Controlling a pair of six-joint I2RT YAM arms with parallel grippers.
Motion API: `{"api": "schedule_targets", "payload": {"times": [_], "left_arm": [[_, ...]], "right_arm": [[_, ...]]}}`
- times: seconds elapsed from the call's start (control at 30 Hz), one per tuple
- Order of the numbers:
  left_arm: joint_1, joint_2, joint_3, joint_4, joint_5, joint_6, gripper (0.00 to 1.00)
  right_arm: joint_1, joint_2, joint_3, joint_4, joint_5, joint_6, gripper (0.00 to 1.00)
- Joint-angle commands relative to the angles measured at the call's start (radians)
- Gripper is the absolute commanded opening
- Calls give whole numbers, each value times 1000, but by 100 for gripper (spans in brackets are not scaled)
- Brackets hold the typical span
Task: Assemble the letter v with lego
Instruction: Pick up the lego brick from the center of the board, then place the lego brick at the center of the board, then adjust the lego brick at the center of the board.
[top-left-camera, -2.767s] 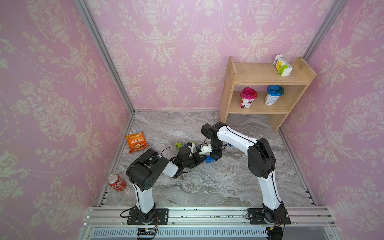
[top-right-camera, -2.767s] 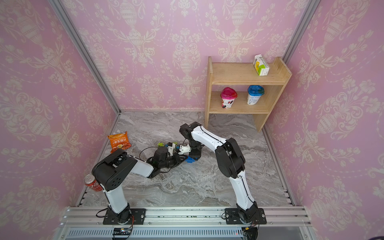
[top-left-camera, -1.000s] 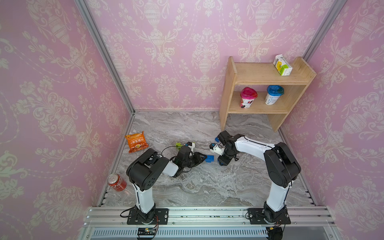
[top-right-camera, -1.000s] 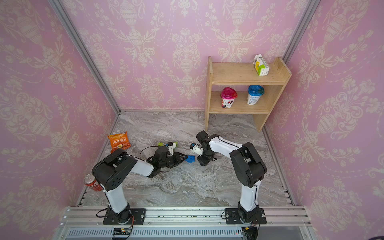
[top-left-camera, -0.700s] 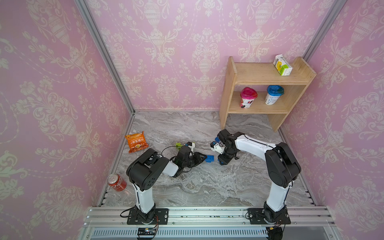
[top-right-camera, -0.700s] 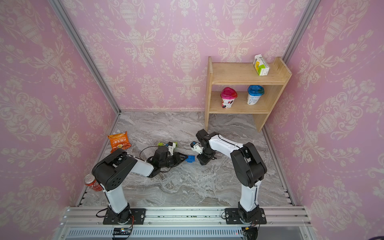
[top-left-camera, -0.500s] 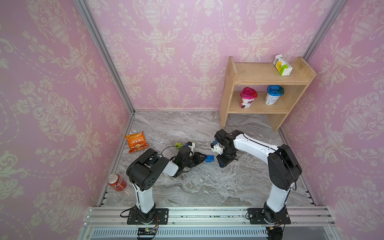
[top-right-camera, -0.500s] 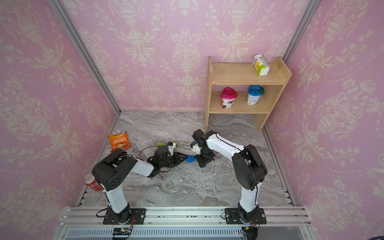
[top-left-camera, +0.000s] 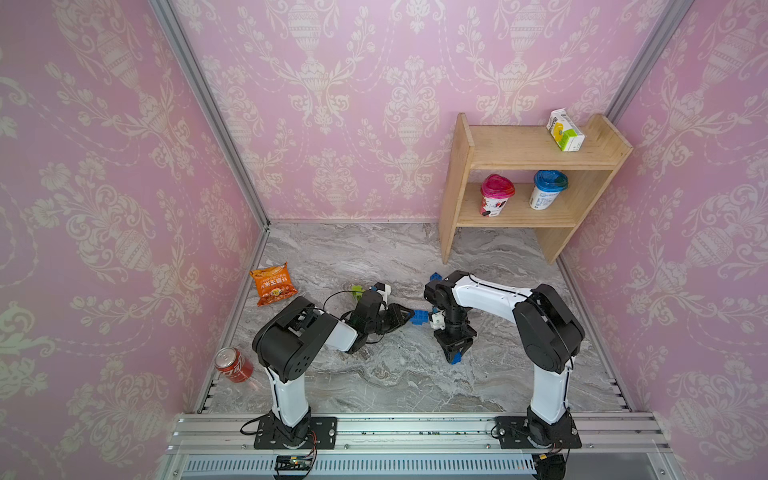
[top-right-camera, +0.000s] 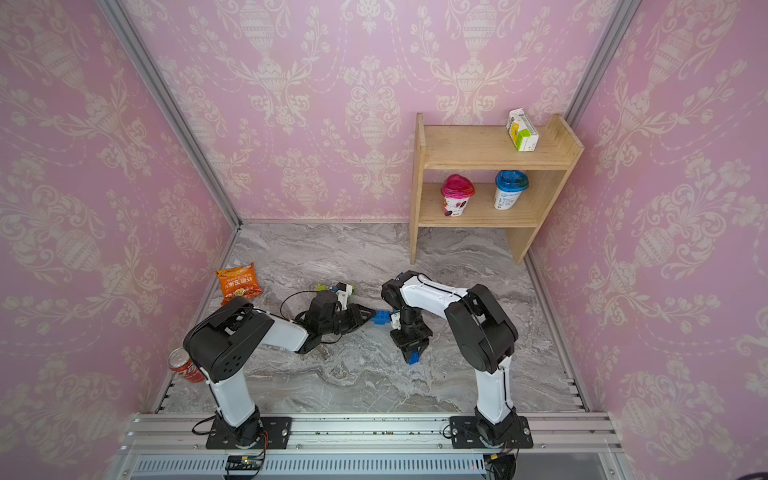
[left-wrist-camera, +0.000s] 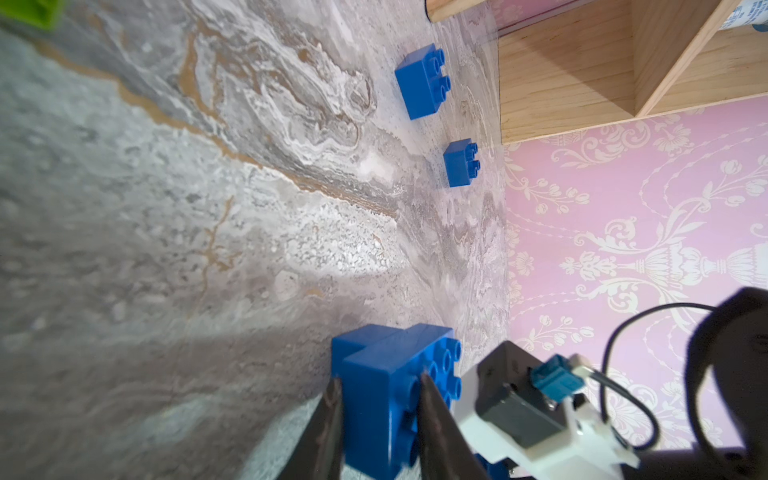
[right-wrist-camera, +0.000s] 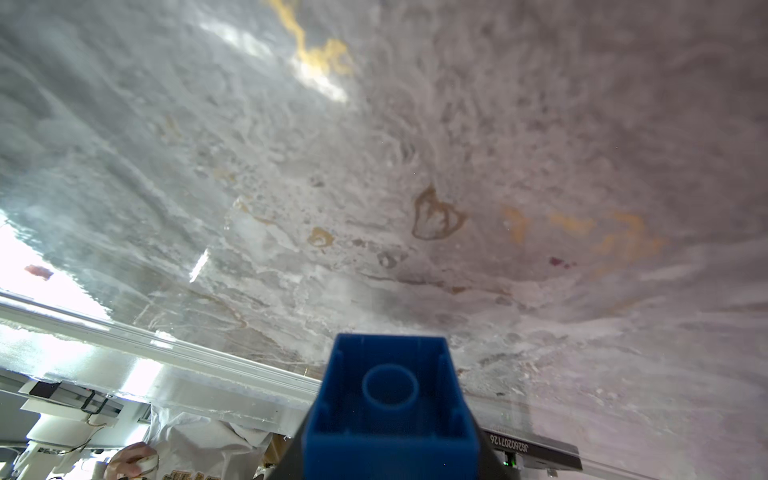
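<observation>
My left gripper (left-wrist-camera: 380, 399) lies low over the marble floor, shut on a small assembly of blue lego (left-wrist-camera: 374, 374). In both top views it shows mid-floor, the left gripper (top-left-camera: 409, 316) holding the blue lego (top-right-camera: 380, 318). My right gripper (top-left-camera: 455, 355) points toward the front rail and is shut on a single blue brick (right-wrist-camera: 390, 407) whose hollow underside faces the camera. That brick shows in a top view as a blue tip (top-right-camera: 413, 356). Two loose blue bricks (left-wrist-camera: 424, 81) (left-wrist-camera: 461, 162) stand near the shelf foot. A lime green brick (top-left-camera: 356, 289) lies behind the left wrist.
An orange snack bag (top-left-camera: 272, 284) lies at the left wall, and a red can (top-left-camera: 232, 365) lies near the front left corner. A wooden shelf (top-left-camera: 457, 199) with two cups and a carton stands at the back right. The metal rail (top-left-camera: 415, 428) bounds the front.
My right arm has swung away from the left gripper, and its gripper with the blue brick now hangs further to the front. The left arm has stayed in place.
</observation>
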Motion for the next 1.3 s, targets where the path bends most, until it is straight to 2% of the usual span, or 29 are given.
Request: {"api": "schedule_targets", "payload": {"times": [0.0, 0.13, 0.17, 0.23, 0.3, 0.37, 0.43, 0.5, 0.57, 0.7, 0.8, 1.27], "left_arm": [[4, 13, 3, -82, -2, 30, 29], [3, 8, -2, -83, -3, 29, 29], [4, 7, -1, -85, -2, 30, 29], [3, 7, 1, -87, -2, 32, 29], [4, 5, 4, -89, 0, 33, 29], [4, 6, 5, -89, 1, 35, 29], [3, 6, 5, -90, 1, 34, 29], [4, 6, 7, -91, -2, 36, 29], [4, 8, 8, -89, -2, 35, 29], [4, 11, 10, -88, -2, 34, 29], [3, 9, 10, -89, -4, 34, 29], [4, 12, 9, -89, -5, 34, 29]], "right_arm": [[-8, 10, 3, 22, -4, 27, 33], [-8, -54, -1, 44, 21, 44, 72], [-9, -77, -8, 48, 31, 51, 78], [-10, -136, -28, 58, 52, 67, 86], [-10, -196, -58, 63, 89, 86, 87], [-8, -254, -91, 69, 120, 106, 80], [2, -307, -118, 88, 145, 130, 64], [20, -333, -156, 111, 168, 155, 41], [35, -339, -165, 130, 176, 168, 24], [42, -312, -159, 163, 168, 173, 7], [51, -289, -141, 181, 162, 170, 0], [60, -212, -78, 204, 144, 162, 0]]}}
